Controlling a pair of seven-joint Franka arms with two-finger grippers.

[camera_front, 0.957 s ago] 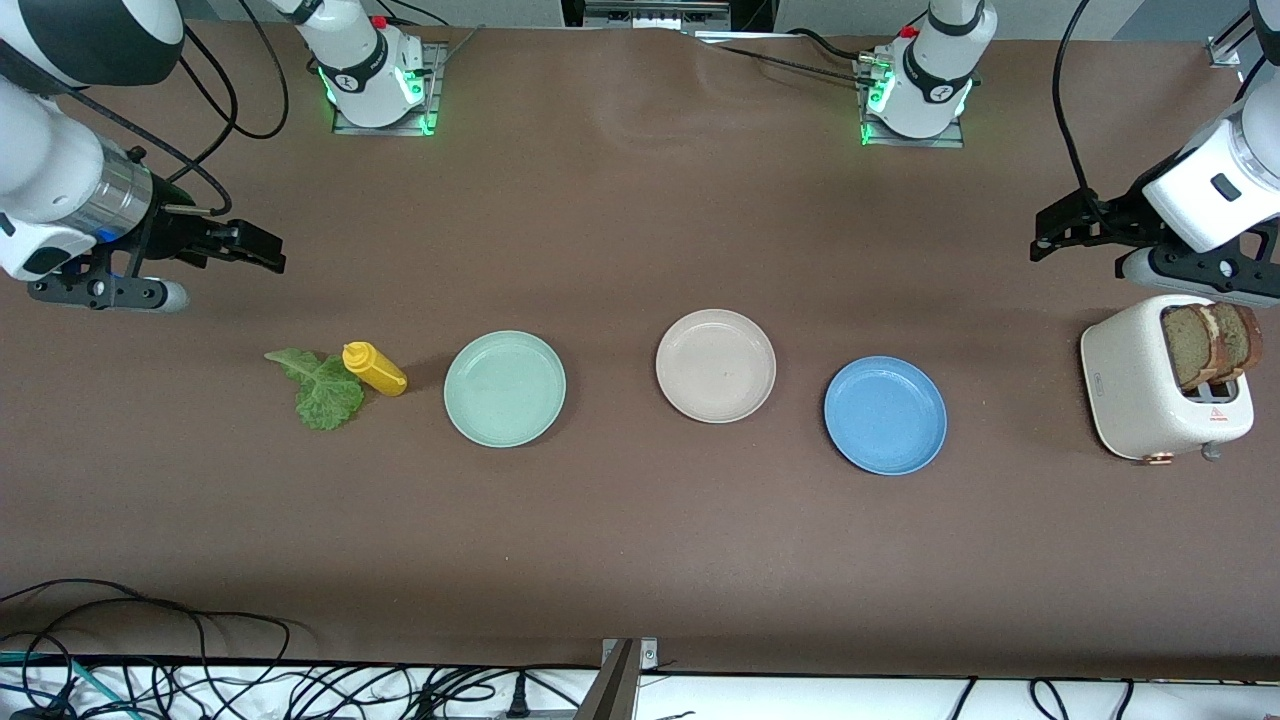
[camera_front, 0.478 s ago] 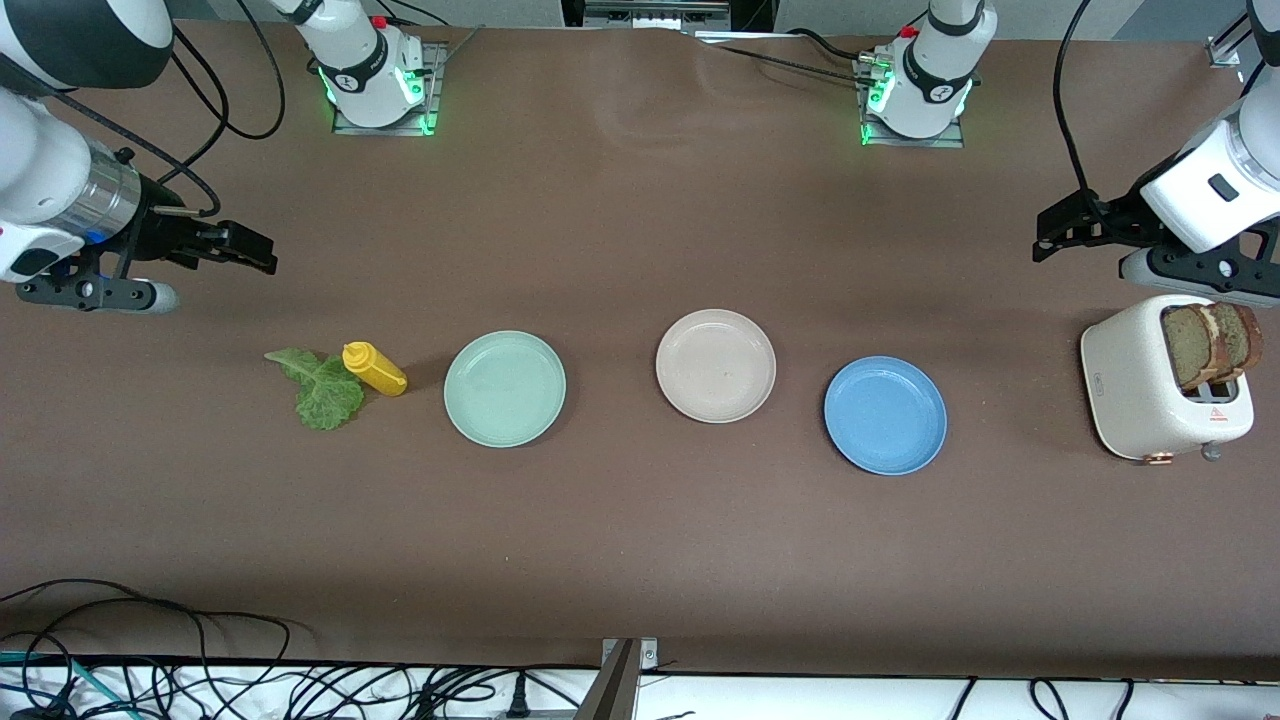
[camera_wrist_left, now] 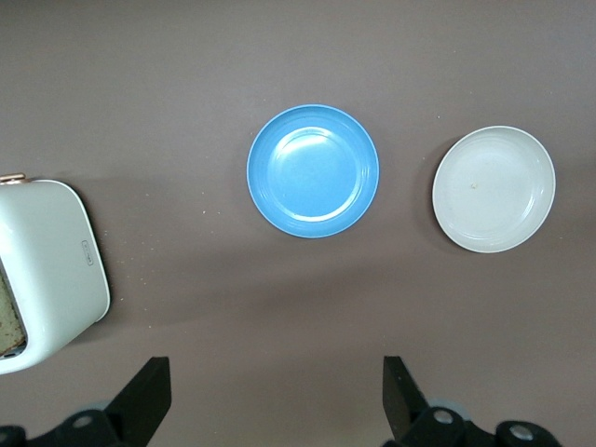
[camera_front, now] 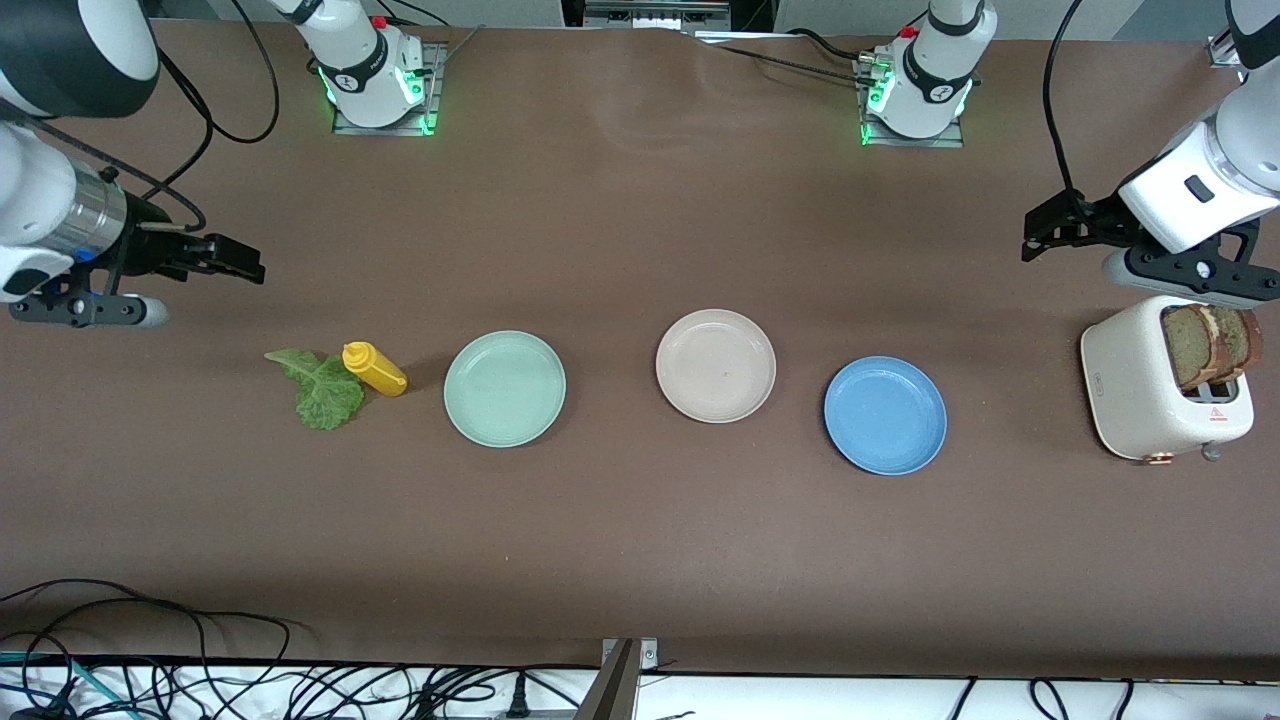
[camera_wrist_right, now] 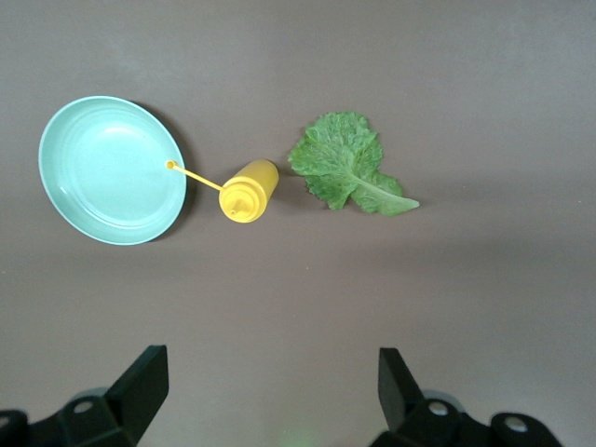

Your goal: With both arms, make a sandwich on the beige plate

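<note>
Front view, starting from the right arm's end of the table: the right gripper (camera_front: 240, 262) hangs in the air over bare brown table (camera_front: 640, 560), its jaws spread wide and holding nothing. Below those jaws, nearer the camera, lie a lettuce leaf (camera_front: 322, 388) and a yellow squeeze bottle (camera_front: 374, 368), close to each other. Next along the row comes the mint-green plate (camera_front: 505, 388), then the beige plate (camera_front: 716, 365), bare, about midway between the two grippers and well apart from both. Just beside it toward the left arm's end sits the blue plate (camera_front: 885, 415), also bare. The left gripper (camera_front: 1050, 225) hovers with its jaws released and empty. Under that arm's wrist stands a white toaster (camera_front: 1150, 390) with two bread slices (camera_front: 1212, 345) upright in its slots; no sandwich is assembled yet.
</note>
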